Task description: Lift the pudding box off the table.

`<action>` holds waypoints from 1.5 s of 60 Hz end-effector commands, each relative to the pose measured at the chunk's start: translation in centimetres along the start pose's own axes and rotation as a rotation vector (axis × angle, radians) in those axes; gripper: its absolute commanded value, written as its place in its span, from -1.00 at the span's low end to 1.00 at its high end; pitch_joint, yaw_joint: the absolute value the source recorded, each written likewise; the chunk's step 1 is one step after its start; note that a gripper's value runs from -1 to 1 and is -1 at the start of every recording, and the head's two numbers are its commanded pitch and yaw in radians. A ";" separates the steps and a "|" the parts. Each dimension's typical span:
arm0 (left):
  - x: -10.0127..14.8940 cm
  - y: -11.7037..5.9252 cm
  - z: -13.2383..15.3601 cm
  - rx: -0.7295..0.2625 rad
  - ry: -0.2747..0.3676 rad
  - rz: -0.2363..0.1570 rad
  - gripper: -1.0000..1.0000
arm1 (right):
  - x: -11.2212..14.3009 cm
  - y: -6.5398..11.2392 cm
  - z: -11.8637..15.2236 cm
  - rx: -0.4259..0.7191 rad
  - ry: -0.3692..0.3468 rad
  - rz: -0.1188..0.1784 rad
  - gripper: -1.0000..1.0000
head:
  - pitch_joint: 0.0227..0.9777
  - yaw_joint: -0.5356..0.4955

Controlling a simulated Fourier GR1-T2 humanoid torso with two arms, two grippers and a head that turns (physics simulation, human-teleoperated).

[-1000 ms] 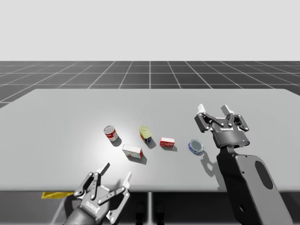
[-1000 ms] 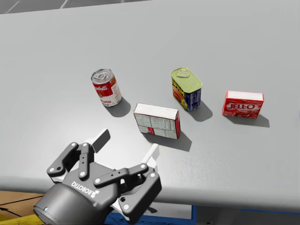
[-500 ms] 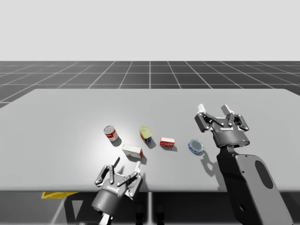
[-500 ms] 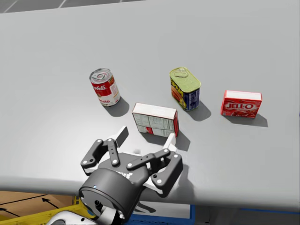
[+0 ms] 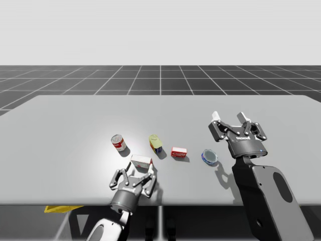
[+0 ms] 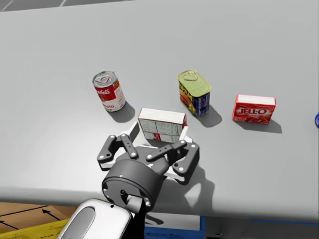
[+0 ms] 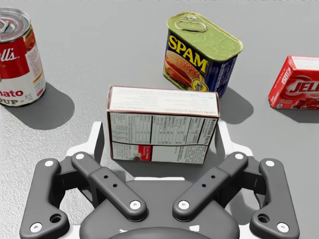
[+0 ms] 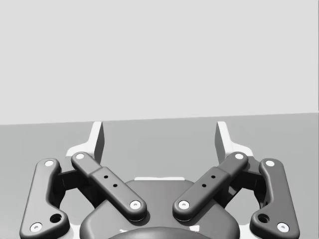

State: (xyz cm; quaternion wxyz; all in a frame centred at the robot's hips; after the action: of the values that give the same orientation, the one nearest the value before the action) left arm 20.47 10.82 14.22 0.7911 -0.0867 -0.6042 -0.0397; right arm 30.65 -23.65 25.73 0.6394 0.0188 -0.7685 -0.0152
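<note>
White-and-red cardboard pudding box (image 7: 162,124) stands on the grey table (image 6: 50,45), near its front edge. It sits between the fingers of my left gripper (image 7: 159,137). Fingers spread wide, one off each short end of the box; nothing gripped.

Beyond the box: red-and-white cylindrical can (image 6: 108,91) to the left, yellow-lidded rectangular tin (image 6: 194,92) just behind, small red box (image 6: 254,109) further right.

My right gripper (image 5: 228,116) hovers, fingers apart, near a flat blue round tin (image 5: 209,156), well apart from the pudding box.

Grey table (image 5: 75,120), red-and-white round can (image 6: 108,91), white box (image 6: 161,125), green-topped oblong can (image 6: 195,92), red box (image 6: 254,109), blue round tin (image 5: 209,156)
</note>
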 end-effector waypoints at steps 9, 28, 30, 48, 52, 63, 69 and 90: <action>0.4 0.1 -1.7 0.027 0.002 -0.013 -1.00 | 0.0 -0.1 0.0 -0.001 -0.001 0.002 -1.00 | 0.84 0.35; 0.8 -0.5 -3.2 0.037 0.017 0.014 -1.00 | 0.0 -0.1 0.0 -0.001 -0.001 0.003 -1.00 | 0.84 0.35; 0.8 -0.6 -3.3 0.038 0.019 0.015 -1.00 | 0.0 -0.1 0.0 -0.001 -0.001 0.003 -1.00 | 0.84 0.35; 0.8 -0.7 -3.6 0.059 0.022 0.033 -0.28 | 0.0 -0.1 0.0 -0.001 0.000 0.002 -1.00 | 0.83 0.36; 0.7 -0.8 -3.5 0.054 0.023 0.033 0.94 | 0.1 -0.1 0.0 -0.001 0.000 0.004 -1.00 | 0.79 0.36; 0.5 -0.8 -3.3 0.043 0.029 0.030 0.96 | 0.0 -0.1 0.0 -0.002 0.001 0.004 -1.00 | 0.44 0.39; 0.4 -0.8 -3.3 0.038 0.034 0.031 0.95 | 0.0 -0.2 0.0 -0.003 0.000 0.004 -1.00 | 0.25 0.39; 0.6 -1.2 -3.1 0.019 0.029 0.014 1.00 | -0.1 -0.3 0.0 -0.005 0.004 0.005 -1.00 | -0.10 0.43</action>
State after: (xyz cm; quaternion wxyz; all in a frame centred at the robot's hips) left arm 23.45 10.21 14.42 0.7981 -0.0451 -0.6008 0.0106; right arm 30.67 -23.88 25.72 0.6398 0.0163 -0.7682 -0.0151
